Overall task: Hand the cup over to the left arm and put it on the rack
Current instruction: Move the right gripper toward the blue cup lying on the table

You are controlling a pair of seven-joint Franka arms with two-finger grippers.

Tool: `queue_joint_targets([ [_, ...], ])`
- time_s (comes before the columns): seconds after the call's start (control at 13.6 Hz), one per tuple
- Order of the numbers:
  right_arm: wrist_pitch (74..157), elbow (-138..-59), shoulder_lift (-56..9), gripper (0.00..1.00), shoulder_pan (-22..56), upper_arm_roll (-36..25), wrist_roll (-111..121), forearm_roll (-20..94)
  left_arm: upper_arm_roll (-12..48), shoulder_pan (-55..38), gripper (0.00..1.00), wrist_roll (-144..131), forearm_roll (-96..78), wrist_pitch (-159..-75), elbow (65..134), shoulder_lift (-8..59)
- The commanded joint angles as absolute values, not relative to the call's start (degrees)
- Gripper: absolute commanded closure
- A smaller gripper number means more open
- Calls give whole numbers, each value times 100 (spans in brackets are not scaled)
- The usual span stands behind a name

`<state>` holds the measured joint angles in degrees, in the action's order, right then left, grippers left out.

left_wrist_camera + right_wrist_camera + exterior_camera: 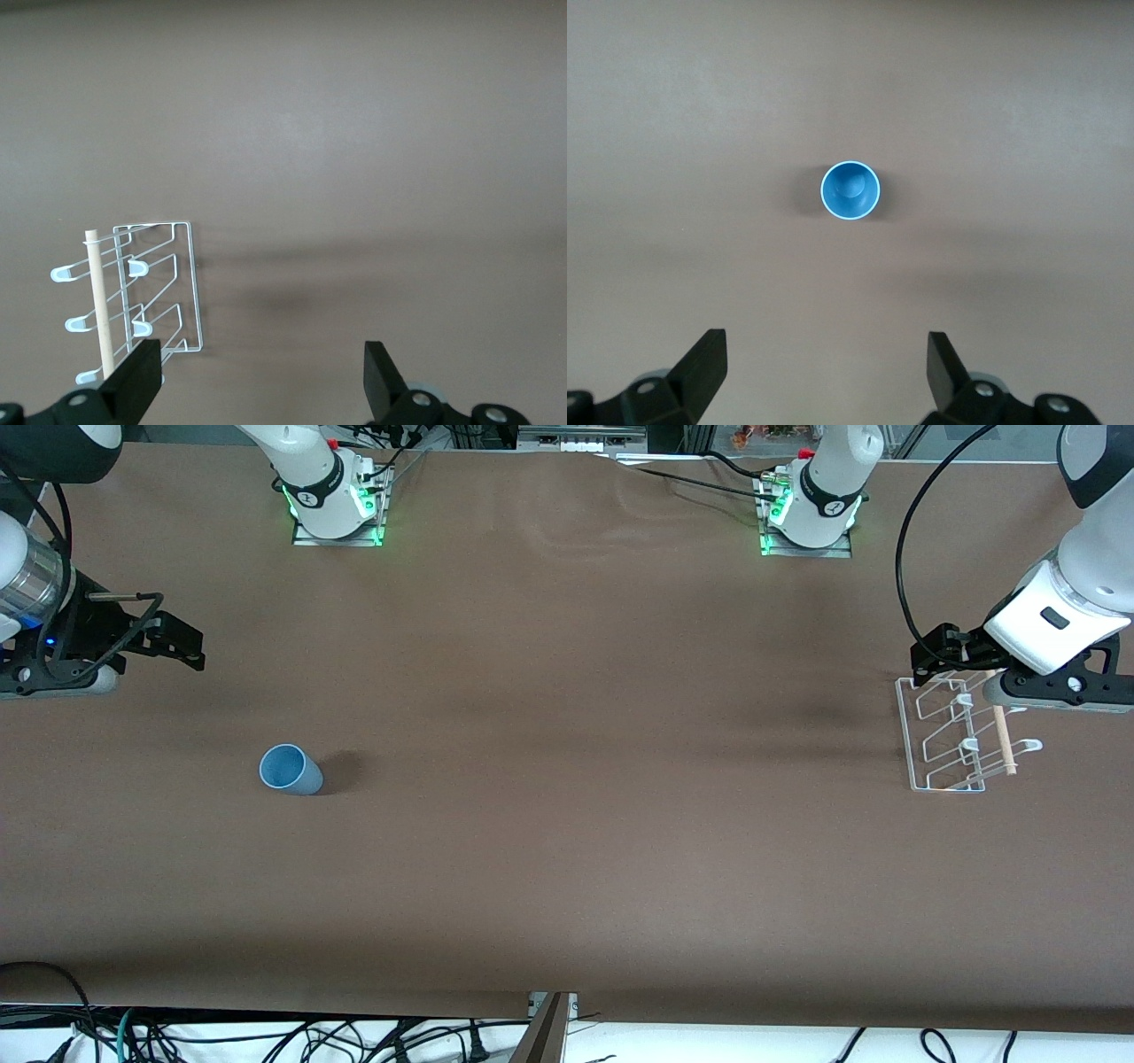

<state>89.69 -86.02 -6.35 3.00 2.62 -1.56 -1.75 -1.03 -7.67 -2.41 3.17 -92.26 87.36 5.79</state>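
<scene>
Nearest the front camera, toward the right arm's end of the table (567,868), the cup (290,769) stands upright on the brown cover, mouth up, alone, nothing touching it. Light blue, tapered, no handle. The right wrist view looks straight down into it (850,190); rim round, inside bare.

Toward the left arm's end, a little farther from the camera than the cup: the rack (952,735). Clear frame, white wire loops and hooks, thin wooden dowel (1004,737) along one side. Cup and rack well apart, most of the table between them. In the left wrist view the rack (155,288) lies flat on the cover with the dowel (100,305) running past the hooks.

Farther back, the right gripper (182,642) hangs over bare cover at the right arm's end, fingers spread wide with nothing between them (824,372). Not over the cup.

The left gripper (939,657) hangs over the rack's farther end, fingers likewise spread, holding nothing (261,376). One fingertip (142,367) shows in front of the rack's corner; it does not touch the rack.
</scene>
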Motion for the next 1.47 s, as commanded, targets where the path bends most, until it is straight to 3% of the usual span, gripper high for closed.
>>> queue_joint_targets([
  [0.0,8877,-8508,-650,0,237,281,-105,-62,-88,-773,0,-290,299,-9105,8569,650],
  [0.74,9000,-8534,-1036,0,80,202,-97,-123,-88,-773,0,-290,299,-9105,8569,650],
  [1.4,9948,-8578,-2565,0,-176,176,-44,-246,-105,-747,0,-273,299,-9105,8561,642],
])
